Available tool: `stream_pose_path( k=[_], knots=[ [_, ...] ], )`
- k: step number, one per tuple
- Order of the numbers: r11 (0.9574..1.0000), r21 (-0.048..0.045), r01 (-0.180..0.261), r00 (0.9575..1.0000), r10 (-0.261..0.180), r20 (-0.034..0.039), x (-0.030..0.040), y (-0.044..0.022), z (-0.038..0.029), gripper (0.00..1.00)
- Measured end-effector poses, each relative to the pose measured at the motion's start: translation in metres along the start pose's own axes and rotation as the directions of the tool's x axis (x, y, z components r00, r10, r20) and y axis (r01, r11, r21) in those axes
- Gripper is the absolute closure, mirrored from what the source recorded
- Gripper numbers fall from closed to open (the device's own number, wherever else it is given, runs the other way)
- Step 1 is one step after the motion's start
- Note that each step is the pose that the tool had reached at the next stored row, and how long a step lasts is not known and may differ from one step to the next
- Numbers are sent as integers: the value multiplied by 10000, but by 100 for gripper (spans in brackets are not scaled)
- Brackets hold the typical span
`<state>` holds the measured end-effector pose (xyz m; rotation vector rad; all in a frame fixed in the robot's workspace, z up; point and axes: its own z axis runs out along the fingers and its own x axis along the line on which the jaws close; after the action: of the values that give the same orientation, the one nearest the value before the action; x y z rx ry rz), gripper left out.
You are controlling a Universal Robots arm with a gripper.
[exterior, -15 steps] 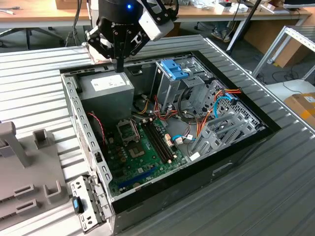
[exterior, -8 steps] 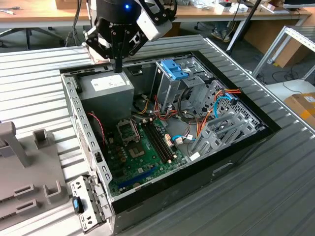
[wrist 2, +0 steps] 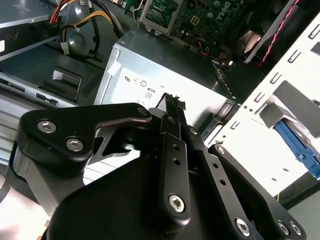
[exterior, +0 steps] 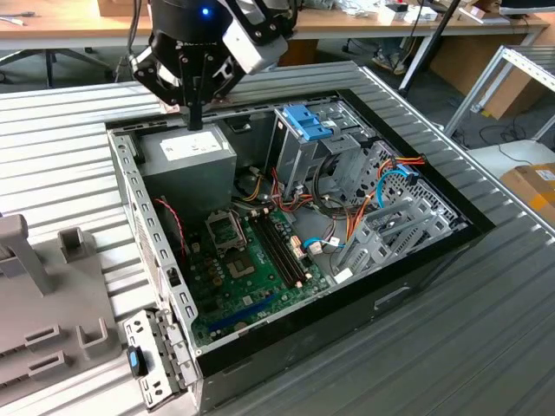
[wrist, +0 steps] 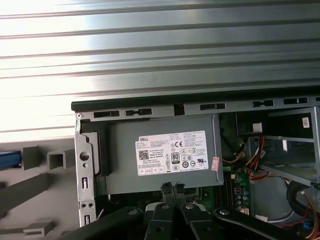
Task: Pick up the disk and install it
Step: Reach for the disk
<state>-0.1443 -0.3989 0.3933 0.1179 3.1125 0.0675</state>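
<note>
Seemingly the disk (wrist: 9, 159) showed as a blue rail edge on the grey fixture (exterior: 52, 295), 9 o'clock from the case (exterior: 486, 227); its label and metal face were hidden. Gripper (exterior: 195, 126) hung empty, fingers (wrist: 165, 190) pressed together, over the power supply (exterior: 186, 156) at the case's 11 o'clock. Blue-latched drive cage (exterior: 303, 139) stood at 1 o'clock.

ribbed metal table (exterior: 486, 329); wooden desks (exterior: 69, 35) behind (cluttered).

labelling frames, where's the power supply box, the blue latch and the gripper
power supply box (exterior: 186, 160): exterior view, grey top face
blue latch (exterior: 305, 120): exterior view, its blue middle
gripper (exterior: 196, 124): exterior view, tip of the jaws
</note>
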Motion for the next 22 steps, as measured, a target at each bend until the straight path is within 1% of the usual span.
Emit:
stream_pose_path(
  k=[5,7,9,10,15,16,17,19,22],
  knots=[
    [10000,-1,-1,10000,1,1,91,-7,-2,89],
    [10000,-1,0,10000,0,1,164,-13,-4,89],
    [10000,0,0,10000,0,0,198,-15,-5,89],
    [10000,0,-1,10000,1,0,226,-17,-6,89],
    [10000,0,0,10000,0,2,380,-29,-10,89],
    [10000,-1,-1,10000,1,3,401,-30,-11,89],
    [10000,-2,-1,10000,1,4,447,-34,-12,89],
    [10000,-1,0,10000,0,3,488,-37,-13,89],
    [10000,-1,-1,10000,1,5,579,-44,-16,89]
  ],
)
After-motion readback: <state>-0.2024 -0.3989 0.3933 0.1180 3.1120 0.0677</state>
